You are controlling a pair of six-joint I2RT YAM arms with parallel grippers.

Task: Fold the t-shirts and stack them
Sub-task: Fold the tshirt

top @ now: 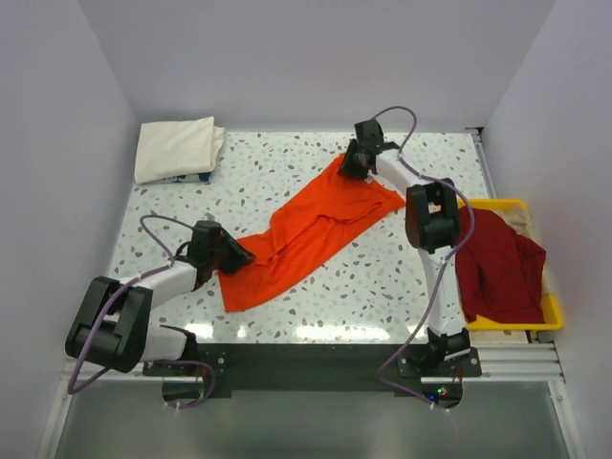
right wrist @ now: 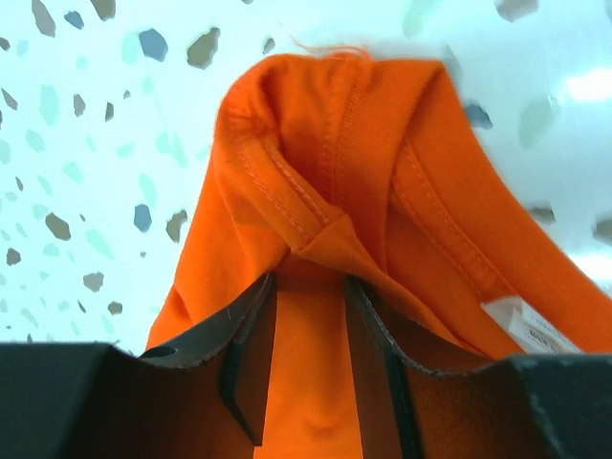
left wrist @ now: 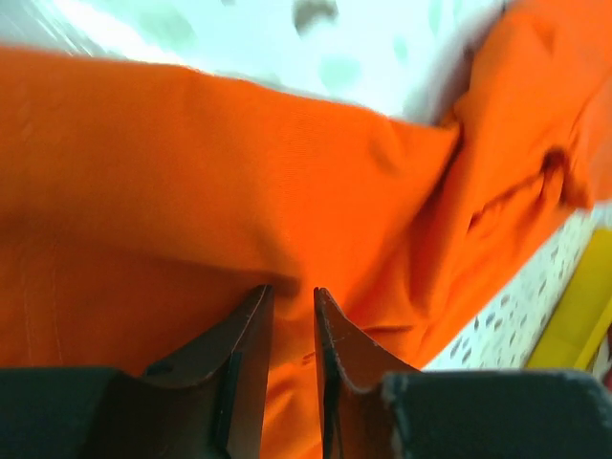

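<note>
The bright orange t-shirt [top: 311,229] lies stretched in a diagonal band across the speckled table. My left gripper [top: 236,258] is shut on its near-left end; in the left wrist view the cloth [left wrist: 239,172] is pinched between the narrow jaws [left wrist: 292,290]. My right gripper [top: 352,163] is part open at its far end; the right wrist view shows the neck seam [right wrist: 335,163] bunched between the jaws [right wrist: 311,277], with the white label [right wrist: 531,330] beside them. The cream t-shirt [top: 177,148] lies folded at the back left. The dark red t-shirt [top: 497,263] lies crumpled in the tray.
A yellow plastic tray [top: 553,311] stands off the table's right edge, under the dark red shirt; its corner shows in the left wrist view [left wrist: 574,316]. White walls close in the left, back and right sides. The right arm reaches over the table's right part.
</note>
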